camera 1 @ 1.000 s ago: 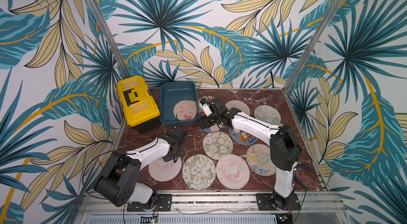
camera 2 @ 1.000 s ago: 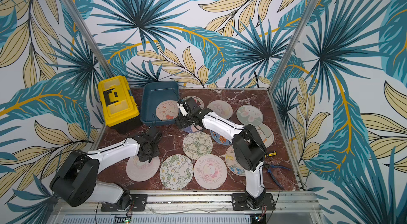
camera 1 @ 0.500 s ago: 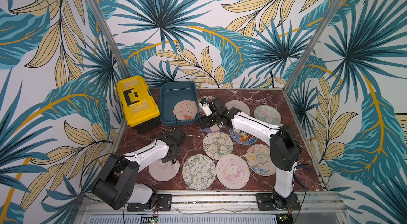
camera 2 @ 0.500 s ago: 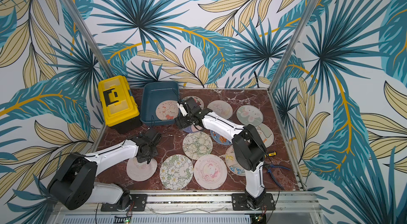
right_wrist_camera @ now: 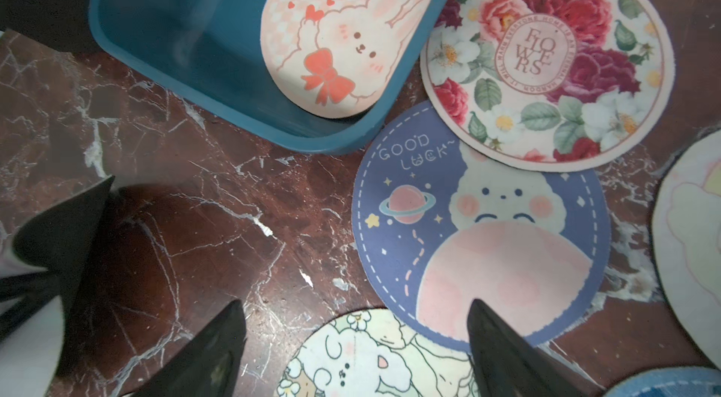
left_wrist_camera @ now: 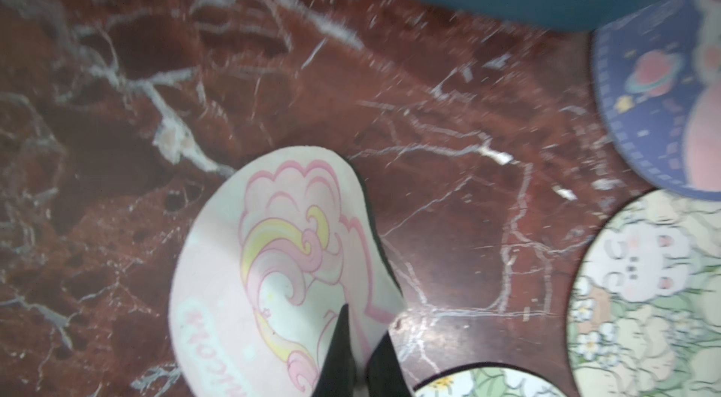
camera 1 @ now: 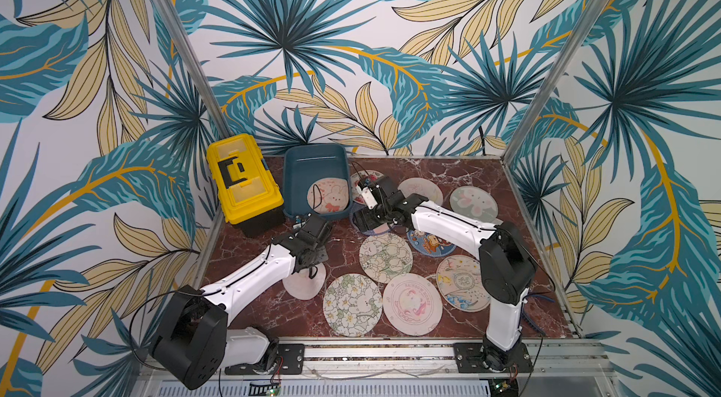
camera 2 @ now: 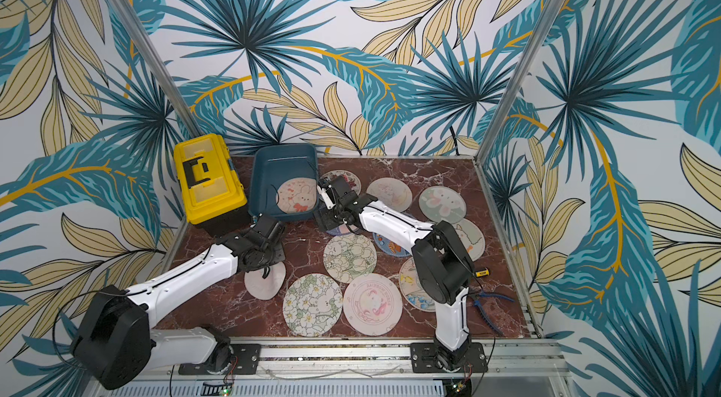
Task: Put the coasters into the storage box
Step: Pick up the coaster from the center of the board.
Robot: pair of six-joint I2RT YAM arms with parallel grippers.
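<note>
Now left jaws clamp pink coaster (left_wrist_camera: 273,258); right jaws gape, empty, over blue coaster (right_wrist_camera: 480,227).

Bare marble (camera 1: 343,243) before storage box (camera 1: 300,172); toolbox (camera 1: 242,180) flanks one side, coasters (right_wrist_camera: 546,59) other.

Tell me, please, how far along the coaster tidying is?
Done: one pink bunny coaster lies in the dark teal plastic storage box. In hand: the left gripper pinches the edge of the pale pink unicorn coaster. Left: roughly ten round printed coasters on the red marble table; the right gripper is open.
</note>
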